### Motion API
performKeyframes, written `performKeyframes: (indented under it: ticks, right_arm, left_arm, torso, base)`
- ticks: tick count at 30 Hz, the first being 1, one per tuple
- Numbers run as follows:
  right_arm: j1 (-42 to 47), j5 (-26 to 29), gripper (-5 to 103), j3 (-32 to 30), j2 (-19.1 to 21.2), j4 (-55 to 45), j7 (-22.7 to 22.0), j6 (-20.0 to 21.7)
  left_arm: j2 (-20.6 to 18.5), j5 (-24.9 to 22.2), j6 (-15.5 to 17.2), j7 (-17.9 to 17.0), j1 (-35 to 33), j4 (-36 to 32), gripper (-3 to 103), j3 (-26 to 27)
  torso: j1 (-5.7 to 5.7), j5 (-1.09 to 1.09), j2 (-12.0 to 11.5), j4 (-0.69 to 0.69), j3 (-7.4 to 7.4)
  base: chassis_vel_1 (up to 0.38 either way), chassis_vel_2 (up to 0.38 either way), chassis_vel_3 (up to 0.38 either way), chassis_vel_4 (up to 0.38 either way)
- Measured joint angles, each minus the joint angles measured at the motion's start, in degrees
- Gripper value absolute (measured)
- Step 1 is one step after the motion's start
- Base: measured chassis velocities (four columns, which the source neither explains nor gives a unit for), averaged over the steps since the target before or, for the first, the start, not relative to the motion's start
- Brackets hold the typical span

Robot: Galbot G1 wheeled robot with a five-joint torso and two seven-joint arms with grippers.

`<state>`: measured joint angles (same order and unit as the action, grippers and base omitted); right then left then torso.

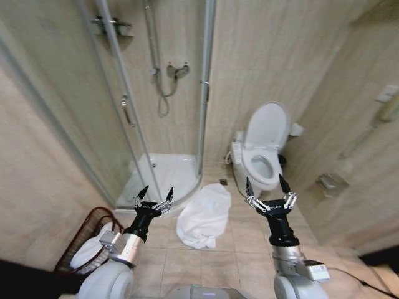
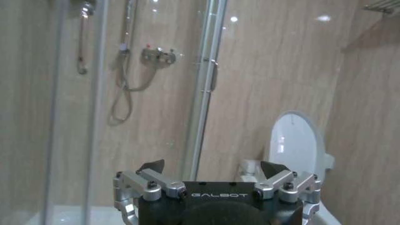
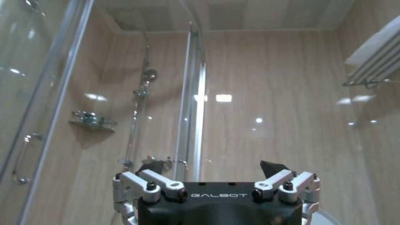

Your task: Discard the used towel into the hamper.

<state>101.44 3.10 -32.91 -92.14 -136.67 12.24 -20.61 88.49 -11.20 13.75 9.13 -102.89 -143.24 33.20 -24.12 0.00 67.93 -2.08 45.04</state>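
Observation:
A crumpled white towel [image 1: 203,215] lies on the tiled floor in front of the shower, between my two arms. The hamper [image 1: 87,239], a dark reddish-brown openwork basket with white cloth inside, stands at the lower left by the wall, beside my left arm. My left gripper [image 1: 155,193] is raised and open, just left of the towel and above the floor. My right gripper [image 1: 268,184] is also raised and open, to the right of the towel, in front of the toilet. Both grippers [image 2: 212,168] [image 3: 212,166] hold nothing.
A glass shower enclosure [image 1: 149,93] with a white tray stands ahead on the left. A white toilet [image 1: 263,149] with its lid up sits ahead on the right. Tiled walls close in on both sides. A towel rack [image 3: 375,61] hangs high on the wall.

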Motion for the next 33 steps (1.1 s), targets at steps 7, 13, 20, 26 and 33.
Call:
performKeyframes:
  ticks: [7,13,20,26,33]
  right_arm:
    - [-1.34,1.33,100,-0.72,0.0,0.67,-0.07,0.76]
    - [-1.4,1.39,100,-0.44,0.0,0.83,0.69,0.94]
    - [-2.92,1.12,100,-0.09,0.0,1.02,1.15,0.97]
    - [-3.55,1.97,100,-0.08,0.0,1.14,1.14,0.92]
    - [-3.77,2.53,100,0.15,0.0,1.15,1.35,0.32]
  left_arm:
    - [0.0,0.0,0.0,0.0,0.0,0.0,100,0.0]
    - [0.0,0.0,0.0,0.0,0.0,0.0,100,0.0]
    - [0.0,0.0,0.0,0.0,0.0,0.0,100,0.0]
    - [0.0,0.0,0.0,0.0,0.0,0.0,100,0.0]
    - [0.0,0.0,0.0,0.0,0.0,0.0,100,0.0]
  torso:
    - [0.1,0.0,-0.25,-0.01,-0.13]
    - [0.12,0.0,-0.26,0.0,-0.14]
    - [-0.09,0.0,0.22,0.0,0.11]
    - [-0.8,0.0,1.78,0.0,0.95]
    - [-2.02,0.0,4.41,0.0,2.37]
  base:
    - [-0.014,-0.012,-0.014,-0.006]
    - [0.0,0.0,0.0,0.0]
    - [0.0,0.0,0.0,0.0]
    - [0.0,0.0,0.0,0.0]
    - [0.0,0.0,0.0,0.0]
